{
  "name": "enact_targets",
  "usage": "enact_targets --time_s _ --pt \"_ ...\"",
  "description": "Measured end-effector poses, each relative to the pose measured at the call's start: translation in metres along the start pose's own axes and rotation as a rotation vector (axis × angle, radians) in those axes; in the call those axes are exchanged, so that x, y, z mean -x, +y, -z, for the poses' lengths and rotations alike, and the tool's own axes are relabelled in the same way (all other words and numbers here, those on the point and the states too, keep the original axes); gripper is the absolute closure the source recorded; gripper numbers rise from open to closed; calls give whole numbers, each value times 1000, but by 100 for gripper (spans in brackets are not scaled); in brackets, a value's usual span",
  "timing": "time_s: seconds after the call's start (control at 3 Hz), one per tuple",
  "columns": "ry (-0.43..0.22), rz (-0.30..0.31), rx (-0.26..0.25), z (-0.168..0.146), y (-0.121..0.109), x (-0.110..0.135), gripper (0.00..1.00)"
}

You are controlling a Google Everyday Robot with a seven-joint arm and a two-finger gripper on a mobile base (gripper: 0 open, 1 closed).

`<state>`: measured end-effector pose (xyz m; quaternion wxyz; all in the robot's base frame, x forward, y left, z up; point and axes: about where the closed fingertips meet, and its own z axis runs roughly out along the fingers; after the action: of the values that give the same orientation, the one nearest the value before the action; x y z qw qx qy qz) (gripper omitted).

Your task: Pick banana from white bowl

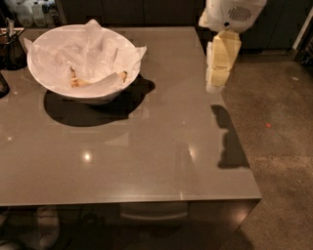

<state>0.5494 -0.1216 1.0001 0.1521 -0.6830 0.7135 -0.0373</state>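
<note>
The white bowl (pixel 100 93) stands at the table's far left, lined with crumpled white paper (pixel 88 49) that sticks past its rim. The banana (pixel 78 82) lies inside it, yellow-brown and mostly covered by the paper; one end shows at the left and another bit near the right. My gripper (pixel 216 78), cream-coloured, hangs down from the white arm over the table's far right edge. It is well to the right of the bowl and holds nothing that I can see.
A dark container with utensils (pixel 11 46) stands at the far left next to the bowl. Bottles (pixel 34 12) stand behind it. The table's right edge (pixel 244 161) drops to a speckled floor (pixel 283 136). The gripper's shadow (pixel 227 139) lies on the table.
</note>
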Motion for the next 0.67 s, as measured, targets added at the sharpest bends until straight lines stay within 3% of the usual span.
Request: enact_targets --time_s 0.33,0.67 --pt "-22 5 -31 3 -8 8 0" --pt "-78 -19 -27 -7 -19 15 0"
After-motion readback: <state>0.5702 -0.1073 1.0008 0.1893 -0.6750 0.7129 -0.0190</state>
